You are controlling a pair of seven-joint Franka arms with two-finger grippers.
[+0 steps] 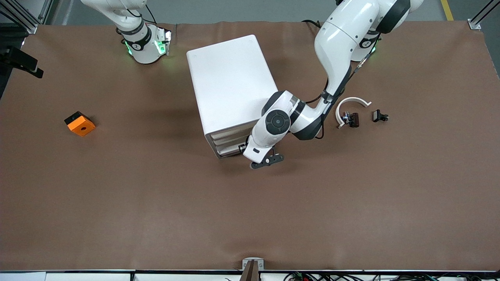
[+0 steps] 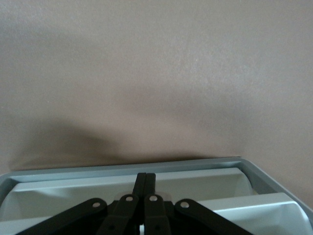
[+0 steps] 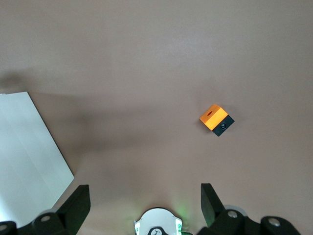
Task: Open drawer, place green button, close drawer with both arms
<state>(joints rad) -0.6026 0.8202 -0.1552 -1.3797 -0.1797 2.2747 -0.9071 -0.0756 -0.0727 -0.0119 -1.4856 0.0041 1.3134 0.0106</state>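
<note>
Look at the cabinet (image 1: 230,84): you have a tall white box with rounded edges and a smooth matte top, standing mid-counter, its three shallow tray fronts facing the front camera and stacked one above another; the drawer (image 1: 226,152) is the lowest of them, a pale plastic tray with a grey-white lip and softly curved inner walls, and from what you can see it sits flush or barely out. Your left claw (image 1: 243,148) is right at that lowest front, near the middle of the cabinet's front side; in the left wrist view the same left claw (image 2: 145,177) has its two slim black fingers pressed together, clenched with nothing visible between them, the tips reaching just over the tray's rim (image 2: 122,169). Your right claw (image 3: 145,196) waits high near its own base, fingers spread wide and holding nothing, over bare counter (image 1: 156,203), which is covered in a brown, faintly creased sheet. An orange block (image 1: 80,124) with a hole and a black side lies well apart toward the right arm's end; a white arc (image 1: 349,105) and small black parts (image 1: 351,119) lie toward the left arm's end; you cannot pick out the button among them.
</note>
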